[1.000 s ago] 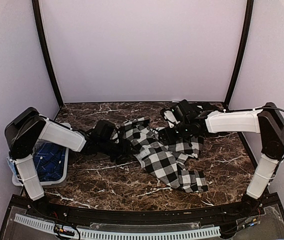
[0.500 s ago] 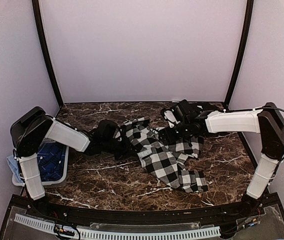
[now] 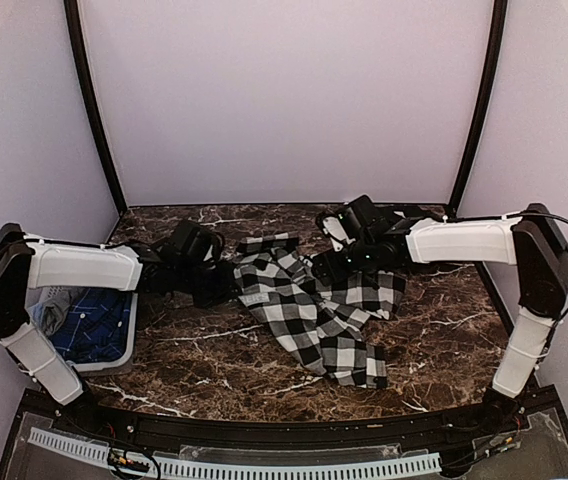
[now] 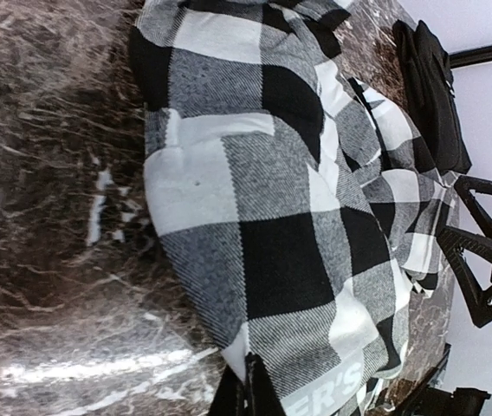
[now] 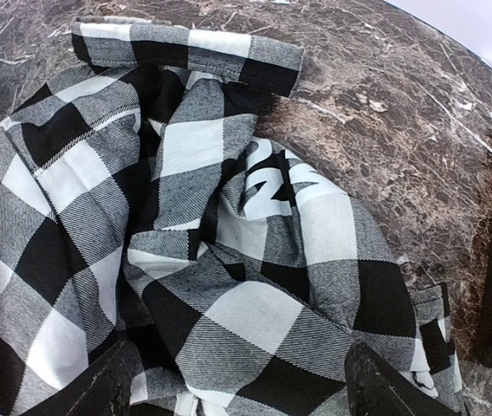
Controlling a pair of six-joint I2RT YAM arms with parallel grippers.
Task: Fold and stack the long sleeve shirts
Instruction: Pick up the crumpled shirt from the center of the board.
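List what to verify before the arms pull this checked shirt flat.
1. Grip of left fingers: ok, closed on the checked shirt at its edge.
2. Grip of right fingers: not ok, spread wide over bunched cloth, pinching nothing.
3. Shirt lying flat: not ok, crumpled with overlapping folds.
4. Shirt fully on the table: ok, nothing hangs over an edge.
5. Shirt apart from the basket: ok, the basket sits off to the left.
6. Both sleeves located: cannot tell.

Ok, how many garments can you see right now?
4: the checked shirt crumpled mid-table, a folded black garment at the back right, and a blue and a grey cloth in the basket at left; more may lie hidden underneath.
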